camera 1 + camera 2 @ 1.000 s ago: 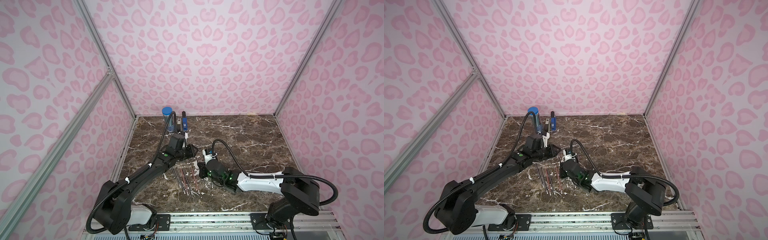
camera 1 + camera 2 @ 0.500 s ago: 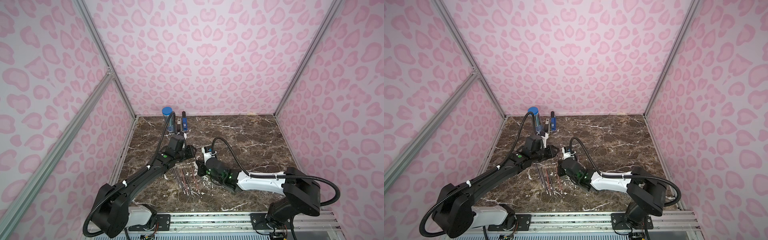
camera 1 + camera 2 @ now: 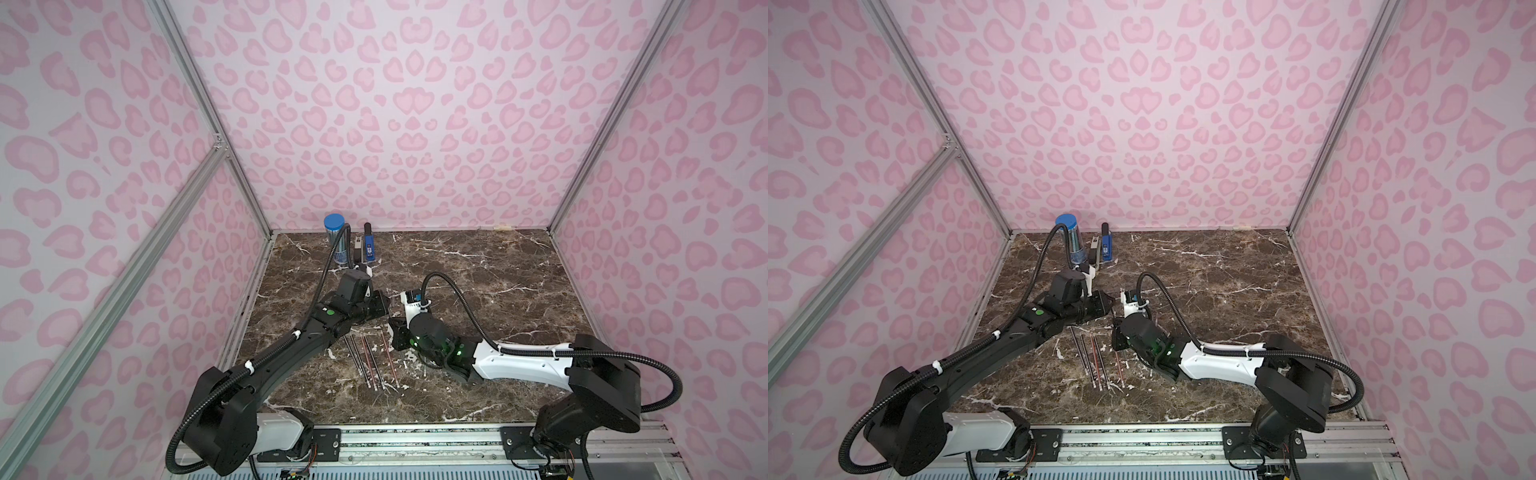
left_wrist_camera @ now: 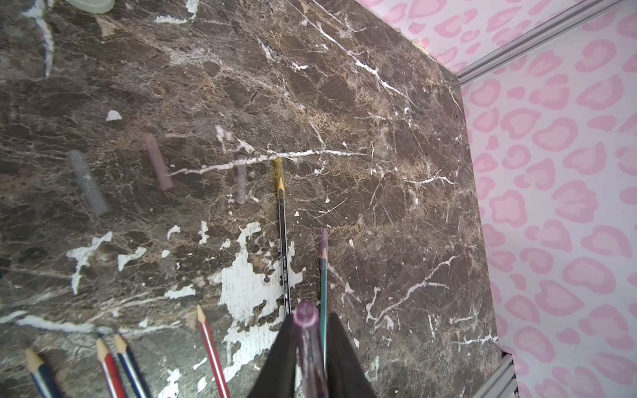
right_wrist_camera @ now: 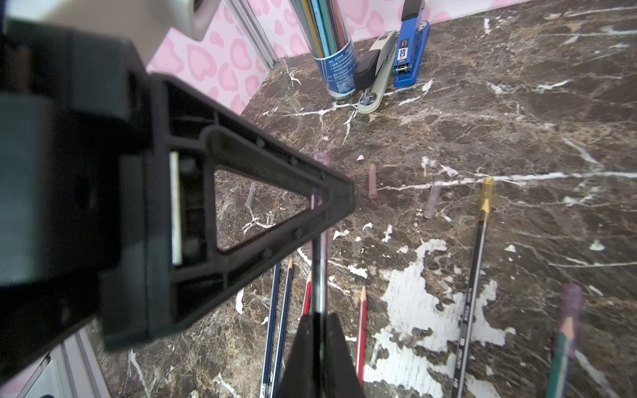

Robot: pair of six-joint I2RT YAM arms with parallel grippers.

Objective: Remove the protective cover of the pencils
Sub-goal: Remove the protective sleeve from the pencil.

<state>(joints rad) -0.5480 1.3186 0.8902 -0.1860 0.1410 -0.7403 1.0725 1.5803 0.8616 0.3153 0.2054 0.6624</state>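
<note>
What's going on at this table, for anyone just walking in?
Two robot arms are uncapping pencils. The right hand grips one pencil by its shaft, and the left hand is closing around the purple cap at its tip, not yet pulled off. Three loose caps lie on the marble table; a gold-capped pencil and a green pencil lie there still capped.
</note>
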